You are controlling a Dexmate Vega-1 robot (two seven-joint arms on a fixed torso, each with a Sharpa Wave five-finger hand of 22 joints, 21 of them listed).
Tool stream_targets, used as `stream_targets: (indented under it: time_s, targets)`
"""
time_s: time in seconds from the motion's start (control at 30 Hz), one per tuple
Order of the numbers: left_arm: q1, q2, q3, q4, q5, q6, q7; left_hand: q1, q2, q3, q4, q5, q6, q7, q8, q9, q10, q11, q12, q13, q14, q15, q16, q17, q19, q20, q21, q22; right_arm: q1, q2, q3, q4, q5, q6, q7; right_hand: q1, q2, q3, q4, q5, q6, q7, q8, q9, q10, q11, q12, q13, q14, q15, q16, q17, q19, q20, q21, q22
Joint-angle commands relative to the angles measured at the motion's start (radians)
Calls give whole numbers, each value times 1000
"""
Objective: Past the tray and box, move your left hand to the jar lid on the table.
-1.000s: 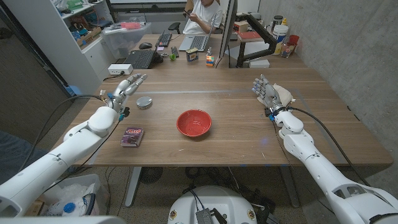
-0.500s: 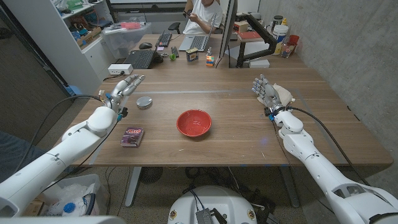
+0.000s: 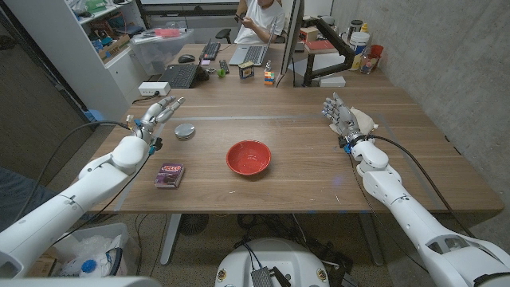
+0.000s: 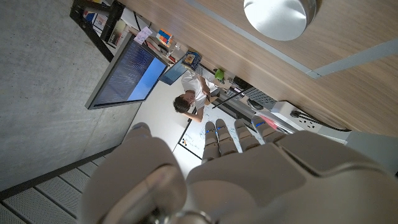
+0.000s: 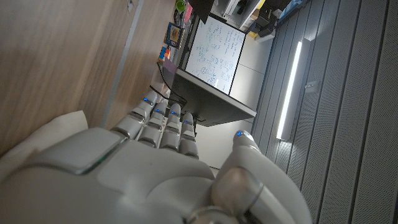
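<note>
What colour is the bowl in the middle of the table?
Red, inside and out. The bowl shows best in the head view.

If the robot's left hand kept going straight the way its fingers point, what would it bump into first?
Probably nothing on the table: the left hand points past the jar lid, which lies to its right, forward and to the right across the far part of the table. Depth is uncertain.

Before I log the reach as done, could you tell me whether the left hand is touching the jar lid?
Apart. The head view shows bare table between the left hand and the jar lid.
</note>
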Motion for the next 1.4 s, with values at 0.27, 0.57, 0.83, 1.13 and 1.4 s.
stream_targets:
  time_s: [0.27, 0.57, 0.83, 1.13, 1.4]
  targets:
    - [-47, 3, 20, 42, 5, 33, -14, 9, 1, -3, -3, 6, 10, 0, 2, 3, 10, -4, -2, 4, 8, -30, 3, 5, 2, 13, -5, 6, -11, -8, -2, -23, -2, -2, -17, -2, 2, -4, 4, 5, 13, -2, 9, 5, 10, 3, 2, 5, 9, 1, 3, 5, 13, 1, -5, 3]
    - [-75, -5, 37, 73, 7, 40, -21, 11, 2, -4, -3, 7, 13, -2, 2, 3, 10, -4, -3, 4, 8, -30, 2, 5, 2, 15, -8, 6, -13, -8, -2, -32, -3, -4, -26, -2, 2, -4, 3, 5, 15, -2, 9, 5, 12, 3, 2, 5, 11, 1, 3, 5, 14, 1, -6, 3]
    - [-97, 3, 54, 81, 24, 63, -24, 13, 4, -5, -3, 7, 17, -3, 3, 3, 11, -6, -4, 5, 9, -29, 2, 5, 2, 17, -11, 7, -7, -4, -5, -26, -3, -2, -28, -2, 2, -5, 3, 5, 16, -3, 9, 5, 13, 2, 2, 5, 13, 2, 3, 5, 15, 1, -7, 3]
    - [-121, 2, 69, 95, 30, 79, -33, 15, 4, -6, -4, 8, 18, -4, 2, 4, 11, -6, -5, 5, 9, -29, 1, 5, 2, 16, -13, 7, 2, -1, -11, -13, -6, 4, -22, -2, 3, -5, 3, 6, 17, -3, 9, 5, 13, 3, 1, 5, 14, 2, 3, 5, 16, 2, -8, 3]
    - [-150, 10, 94, 95, 60, 117, -38, 17, 5, -6, -4, 9, 18, -5, 2, 4, 12, -8, -5, 5, 9, -29, 1, 5, 3, 16, -15, 7, 7, 1, -15, -5, -9, 15, -19, -2, 3, -5, 2, 6, 17, -3, 9, 5, 14, 5, 1, 5, 14, 2, 2, 5, 16, 2, -9, 3]
